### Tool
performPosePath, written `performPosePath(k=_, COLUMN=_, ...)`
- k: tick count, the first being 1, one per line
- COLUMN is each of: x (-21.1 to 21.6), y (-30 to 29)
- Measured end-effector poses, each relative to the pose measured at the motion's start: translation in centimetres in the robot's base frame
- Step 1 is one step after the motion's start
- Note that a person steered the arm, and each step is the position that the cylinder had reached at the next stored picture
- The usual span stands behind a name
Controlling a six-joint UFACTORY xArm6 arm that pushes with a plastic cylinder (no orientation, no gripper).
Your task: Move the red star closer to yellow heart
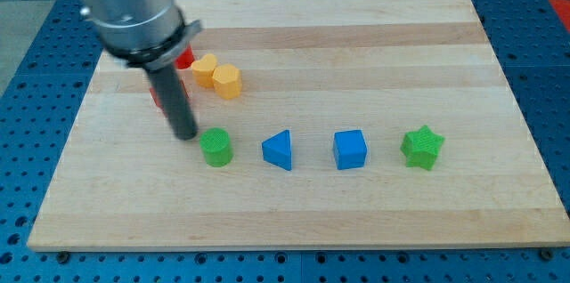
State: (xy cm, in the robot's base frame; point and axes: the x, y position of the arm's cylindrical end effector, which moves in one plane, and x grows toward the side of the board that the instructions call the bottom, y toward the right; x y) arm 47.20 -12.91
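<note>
My tip (188, 135) rests on the board just left of a green cylinder (215, 148). Two red blocks are mostly hidden by the arm: one (185, 57) shows at the rod's right, next to the yellow blocks, and a sliver of the other (155, 96) shows at the rod's left. I cannot tell which of them is the red star. Two yellow blocks touch each other up and to the right of my tip: the left one (206, 68) looks like the heart, and the right one (228, 81) is a blunt, many-sided shape.
A row of blocks runs to the right of the green cylinder: a blue triangle (279, 149), a blue cube (350, 149) and a green star (422, 148). The wooden board (356, 43) lies on a blue perforated table.
</note>
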Motion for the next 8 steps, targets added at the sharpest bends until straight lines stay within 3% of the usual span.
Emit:
performPosePath(k=1, x=-0.2, y=3.4)
performPosePath(k=4, x=1.7, y=3.4)
performPosePath(k=5, x=-0.9, y=3.4)
performPosePath(k=8, x=-0.9, y=-4.4)
